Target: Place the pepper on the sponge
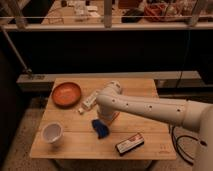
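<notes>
The dark blue sponge lies on the wooden table, near its middle. My white arm reaches in from the right and bends down just right of the sponge. Its gripper points down at the tabletop, close beside the sponge's upper right end, and the arm covers most of it. An orange-tan patch shows at the gripper's end. I cannot tell whether that patch is the pepper, which is otherwise hidden.
An orange bowl sits at the back left and a white cup at the front left. A white elongated object lies left of the arm. A black-and-white flat box lies at the front right.
</notes>
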Robot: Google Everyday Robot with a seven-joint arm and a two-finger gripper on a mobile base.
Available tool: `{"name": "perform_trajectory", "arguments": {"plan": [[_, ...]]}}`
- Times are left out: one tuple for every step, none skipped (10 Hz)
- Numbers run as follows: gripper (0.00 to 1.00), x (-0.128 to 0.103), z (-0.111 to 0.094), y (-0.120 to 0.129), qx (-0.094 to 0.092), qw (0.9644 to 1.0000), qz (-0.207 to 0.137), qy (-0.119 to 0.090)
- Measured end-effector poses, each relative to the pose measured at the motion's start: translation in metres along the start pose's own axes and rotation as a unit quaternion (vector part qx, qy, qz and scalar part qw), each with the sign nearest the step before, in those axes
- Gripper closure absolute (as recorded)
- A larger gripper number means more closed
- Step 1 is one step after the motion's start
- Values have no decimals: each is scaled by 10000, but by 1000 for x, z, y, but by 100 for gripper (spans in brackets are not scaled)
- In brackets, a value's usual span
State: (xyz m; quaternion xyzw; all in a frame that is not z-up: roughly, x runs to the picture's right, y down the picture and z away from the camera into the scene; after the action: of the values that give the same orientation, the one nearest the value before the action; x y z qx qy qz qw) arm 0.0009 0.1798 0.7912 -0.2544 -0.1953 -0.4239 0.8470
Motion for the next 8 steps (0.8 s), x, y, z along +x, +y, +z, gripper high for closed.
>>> {"name": "perform_trajectory", "arguments": {"plan": [[99, -2, 0, -2, 1, 10000, -37, -2], [99, -3, 0, -3, 1, 10000, -72, 2], [99, -4, 1, -5, -1, 9999, -138, 4], [99, -4, 1, -4, -7, 9999, -170, 14], [99, -7, 1, -5, -20, 9998, -212, 18], [99, -10, 2, -8, -13, 9996, -267, 9], [99, -11, 3, -8, -10, 9996, -294, 12], [99, -12, 3, -8, -10, 9995, -321, 20]]}}
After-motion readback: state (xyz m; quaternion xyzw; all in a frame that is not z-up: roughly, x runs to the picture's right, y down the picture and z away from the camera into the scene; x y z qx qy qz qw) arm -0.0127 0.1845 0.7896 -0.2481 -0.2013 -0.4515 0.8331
